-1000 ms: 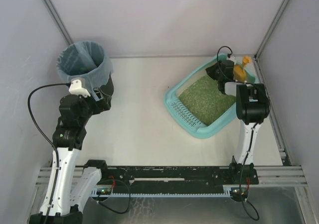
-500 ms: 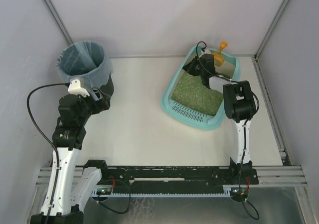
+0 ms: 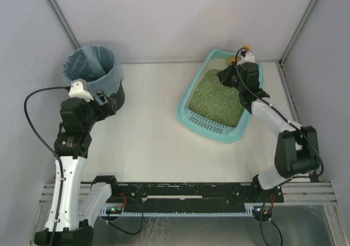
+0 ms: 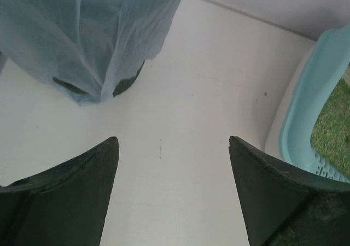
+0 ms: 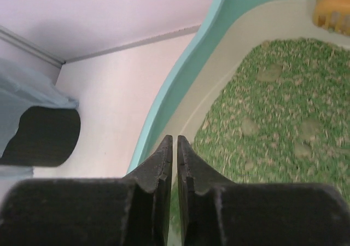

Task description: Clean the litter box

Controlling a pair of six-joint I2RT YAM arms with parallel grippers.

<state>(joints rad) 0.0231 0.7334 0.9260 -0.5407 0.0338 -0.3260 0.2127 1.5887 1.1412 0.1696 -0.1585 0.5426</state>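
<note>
The litter box (image 3: 188, 95) is a light-teal tray with green litter (image 3: 216, 98) and a slotted grille (image 3: 206, 124) at its near end. It lies at the right of the table, its far end against the back wall. My right gripper (image 3: 224, 74) is shut and empty, high over the box's far end. In the right wrist view its tips (image 5: 175, 140) sit above the box's inner wall (image 5: 180, 87), beside the litter (image 5: 273, 120), which holds a few pale clumps (image 5: 276, 71). My left gripper (image 3: 106, 102) is open and empty beside the bin; its tips (image 4: 172, 142) are over bare table.
A round black bin lined with a blue bag (image 3: 93, 68) stands at the back left; it also shows in the left wrist view (image 4: 93, 33). An orange slotted scoop (image 3: 246, 50) rests at the box's far corner, also in the right wrist view (image 5: 333, 5). Walls close the back and sides.
The litter box slid left and turned, then stayed. My right arm swung its elbow out to the right, with the gripper still over the box's far end. My left arm shifted slightly left.
</note>
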